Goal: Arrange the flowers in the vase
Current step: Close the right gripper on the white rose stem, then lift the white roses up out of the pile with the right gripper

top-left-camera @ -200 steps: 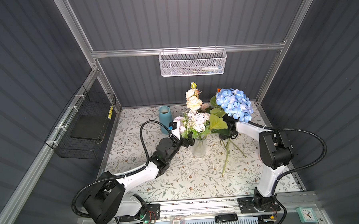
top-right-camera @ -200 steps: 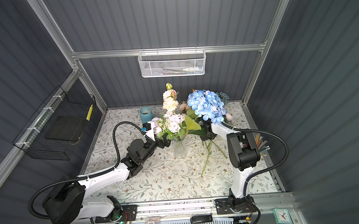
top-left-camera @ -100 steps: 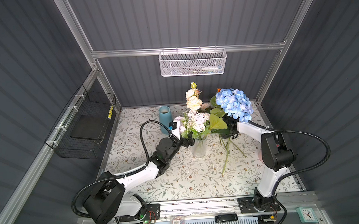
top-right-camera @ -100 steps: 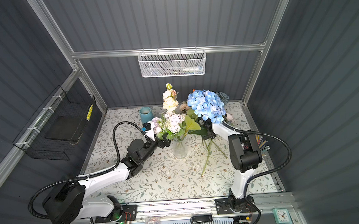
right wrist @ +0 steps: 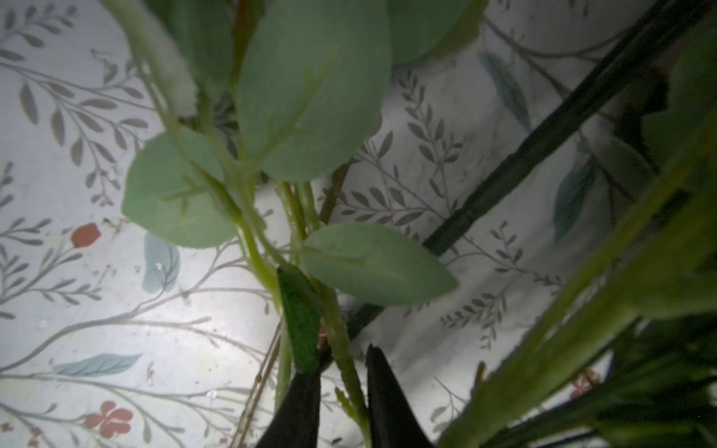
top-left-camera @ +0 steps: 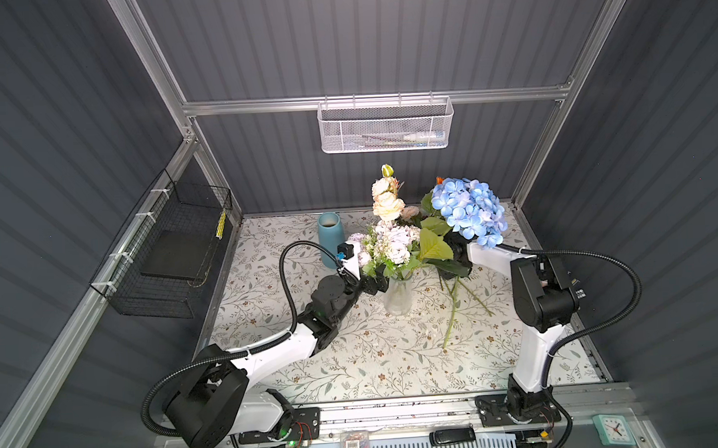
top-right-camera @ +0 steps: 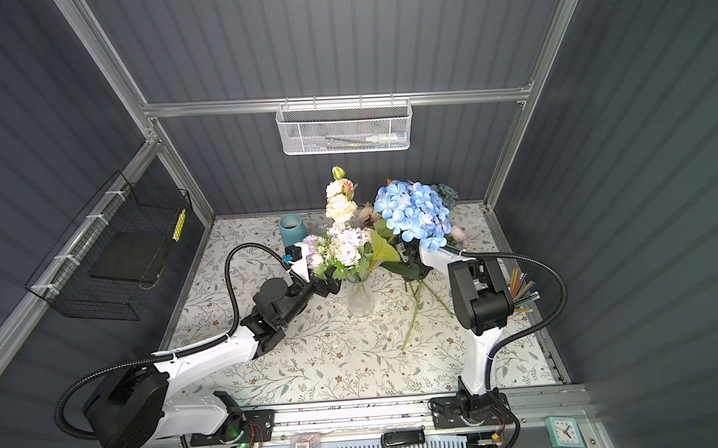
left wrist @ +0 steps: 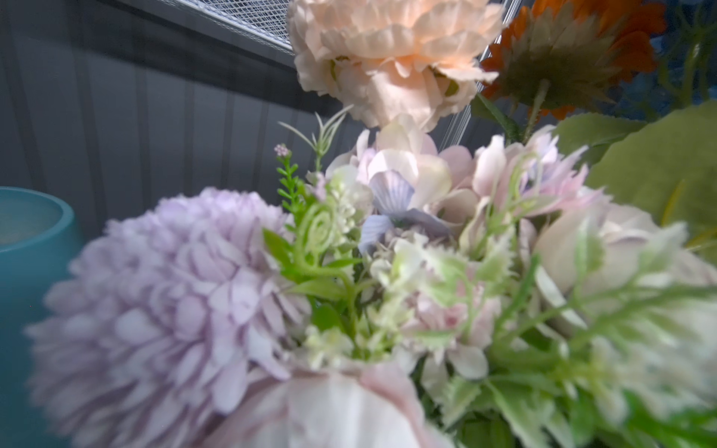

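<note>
Light: bright from overhead; glare on the table (right wrist: 186,310) just beyond the right jaws.
Top views: sharp, walls dim, edges bowed.
Left wrist: flowers (left wrist: 167,294) blurred, close-up.
Right wrist: leaves (right wrist: 310,89) soft and shadowed.

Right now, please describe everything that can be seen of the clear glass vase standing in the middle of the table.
The glass vase looks like clear, colourless glass, with a narrow neck widening to a broader base. It stands upright near the middle of the floral table cover. A bunch of lilac, cream and peach flowers rises from its mouth and hides the rim. The left gripper is close beside its neck; whether it touches the glass cannot be told.
</note>
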Tool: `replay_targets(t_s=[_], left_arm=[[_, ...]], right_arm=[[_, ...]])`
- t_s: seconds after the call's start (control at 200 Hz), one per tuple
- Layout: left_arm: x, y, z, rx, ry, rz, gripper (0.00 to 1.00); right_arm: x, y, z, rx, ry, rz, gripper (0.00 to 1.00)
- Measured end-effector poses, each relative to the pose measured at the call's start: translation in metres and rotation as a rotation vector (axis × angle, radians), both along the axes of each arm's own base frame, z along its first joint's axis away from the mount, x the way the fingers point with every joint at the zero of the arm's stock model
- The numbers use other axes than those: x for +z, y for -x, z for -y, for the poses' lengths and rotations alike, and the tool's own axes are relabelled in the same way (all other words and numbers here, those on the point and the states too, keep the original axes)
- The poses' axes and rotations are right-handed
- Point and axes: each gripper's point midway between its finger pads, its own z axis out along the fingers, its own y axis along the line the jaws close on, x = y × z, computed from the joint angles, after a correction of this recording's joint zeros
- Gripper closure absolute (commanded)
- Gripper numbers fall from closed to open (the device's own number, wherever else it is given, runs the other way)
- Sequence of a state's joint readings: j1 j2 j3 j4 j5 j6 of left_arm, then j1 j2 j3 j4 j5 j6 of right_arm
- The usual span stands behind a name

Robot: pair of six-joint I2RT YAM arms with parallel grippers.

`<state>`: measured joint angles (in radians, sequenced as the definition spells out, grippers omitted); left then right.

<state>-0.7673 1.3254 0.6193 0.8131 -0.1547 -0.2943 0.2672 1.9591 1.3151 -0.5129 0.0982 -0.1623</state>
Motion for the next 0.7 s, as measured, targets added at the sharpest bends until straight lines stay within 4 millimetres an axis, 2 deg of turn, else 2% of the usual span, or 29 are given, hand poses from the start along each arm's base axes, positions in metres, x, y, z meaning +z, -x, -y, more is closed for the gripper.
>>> replay_targets(t_s=[0.26, 0.37, 0.52, 0.7], left_arm=[[-0.001, 0.0, 0.0, 0.002, -0.003, -0.004, 0.01], [-0.001, 0.0, 0.0, 0.002, -0.004, -0.004, 0.01], [-0.001, 0.0, 0.0, 0.002, -0.004, -0.004, 0.01], [-0.001, 0.0, 0.0, 0.002, -0.004, -0.004, 0.01]], right_arm=[[0.001, -0.001, -0.003, 0.006, -0.015, 0.007, 1.0], [0.007, -0.001, -0.006, 0.007, -0.039, 0.023, 1.0], [0.03, 0.003, -0.009, -0.011, -0.118, 0.081, 1.0], [0.062, 0.006, -0.009, -0.062, -0.289, 0.197, 1.0]])
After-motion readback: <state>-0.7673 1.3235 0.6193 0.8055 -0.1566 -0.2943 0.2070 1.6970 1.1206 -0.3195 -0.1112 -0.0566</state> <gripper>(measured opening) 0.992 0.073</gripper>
